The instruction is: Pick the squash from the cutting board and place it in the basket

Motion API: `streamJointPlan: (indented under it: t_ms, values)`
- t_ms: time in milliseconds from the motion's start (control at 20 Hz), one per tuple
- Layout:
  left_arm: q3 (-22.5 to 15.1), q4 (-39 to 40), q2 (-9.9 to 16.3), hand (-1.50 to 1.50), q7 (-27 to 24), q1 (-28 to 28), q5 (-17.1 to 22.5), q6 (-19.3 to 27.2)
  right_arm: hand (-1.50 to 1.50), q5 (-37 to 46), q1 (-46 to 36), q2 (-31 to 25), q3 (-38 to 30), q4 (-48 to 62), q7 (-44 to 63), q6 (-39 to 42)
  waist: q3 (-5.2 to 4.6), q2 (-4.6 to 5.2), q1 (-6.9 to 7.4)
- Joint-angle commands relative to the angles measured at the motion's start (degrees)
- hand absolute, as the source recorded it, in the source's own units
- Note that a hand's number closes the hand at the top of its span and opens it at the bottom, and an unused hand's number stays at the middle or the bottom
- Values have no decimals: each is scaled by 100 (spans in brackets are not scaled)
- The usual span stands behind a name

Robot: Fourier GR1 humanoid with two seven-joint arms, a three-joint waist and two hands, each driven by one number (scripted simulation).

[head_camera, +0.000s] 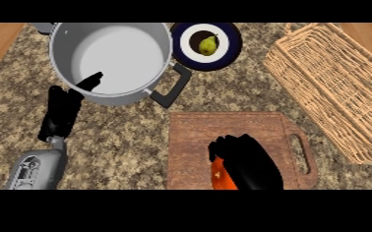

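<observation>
Squash point(220, 176) on the cutting board point(196, 142): we've got right hand point(251, 164) fingers curled over it, left hand point(64, 109) fingers straight by the pot point(116, 61).

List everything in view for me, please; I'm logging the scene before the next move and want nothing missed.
Pot: one, grey metal with black handles, far left of the counter.
Plate: one, white with a dark blue rim, beside the pot.
Pear: one, yellow-green, on the plate.
Basket: one, tan wicker, right side.
Cutting board: one, brown wood with a handle slot, near centre.
Squash: one, orange, on the cutting board, mostly hidden under the right hand.
Counter: one, speckled brown stone.
Left hand: black, open, by the pot.
Right hand: black, curled over the squash.
</observation>
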Motion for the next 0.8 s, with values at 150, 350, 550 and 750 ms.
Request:
streamJointPlan:
  t_ms: [150, 350, 550, 750]
  values:
    - [-38, -135, -71, 0, 118, 90, 4, 13, 150, -1498, 325, 695, -690, -1919, 393, 661, 10, -13, -67]
    - [-59, -99, -54, 0, 78, -38, -101, 74, 150, -2169, -75, 1208, -1057, -3064, 1489, 1135, 3, -3, -34]
    - [-143, -274, -101, 0, 91, 132, -68, -13, 150, -2817, -1106, 1224, -1678, -3617, 2675, 1389, -3, 3, 57]
    - [-44, -17, -184, 0, 69, -84, -95, 157, 150, -3243, -2073, 1232, -1969, -3565, 3636, 1384, -5, 0, 4]
